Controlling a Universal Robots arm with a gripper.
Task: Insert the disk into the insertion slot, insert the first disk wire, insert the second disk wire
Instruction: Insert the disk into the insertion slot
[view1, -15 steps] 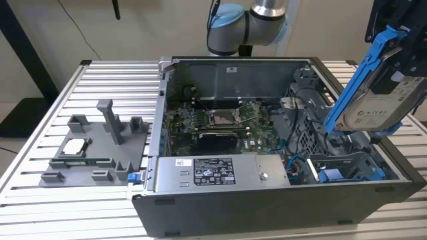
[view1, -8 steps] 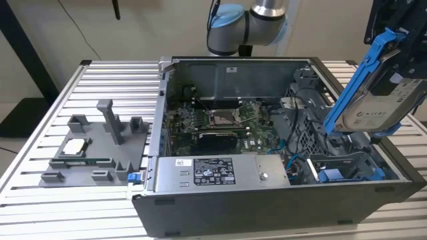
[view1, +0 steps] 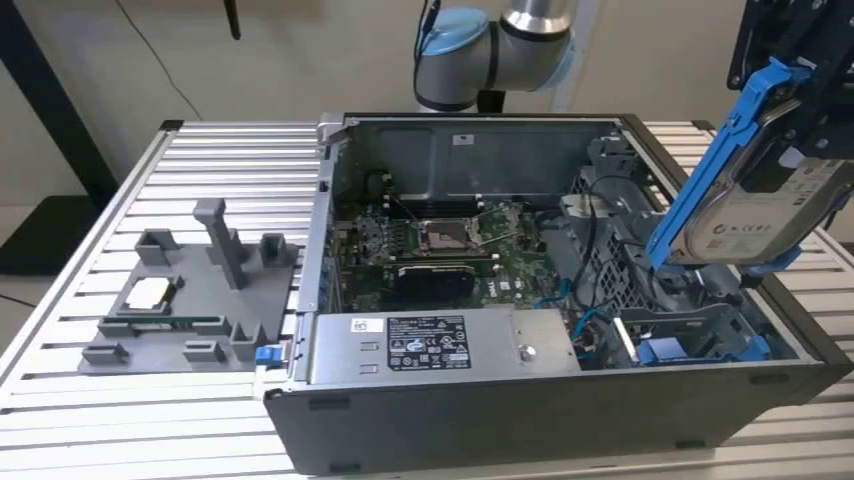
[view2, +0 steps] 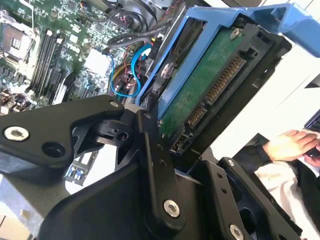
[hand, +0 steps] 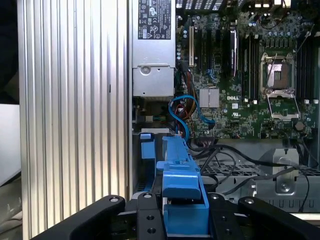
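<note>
Exterior view's right: holding the disk (view1: 754, 215) tilted in the air over the insertion slot (view1: 687, 330), near that edge of the surface (view1: 214, 160). Clamped in the gripper (hand: 184, 217) by the blue frame (hand: 181, 180). Probably rigid, weighty, shock-sensitive; best gripped by frame, off circuit board (view2: 210, 85).

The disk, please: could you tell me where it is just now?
At the exterior view's right, the disk is held tilted in the gripper, above that end of the open computer case.
</note>
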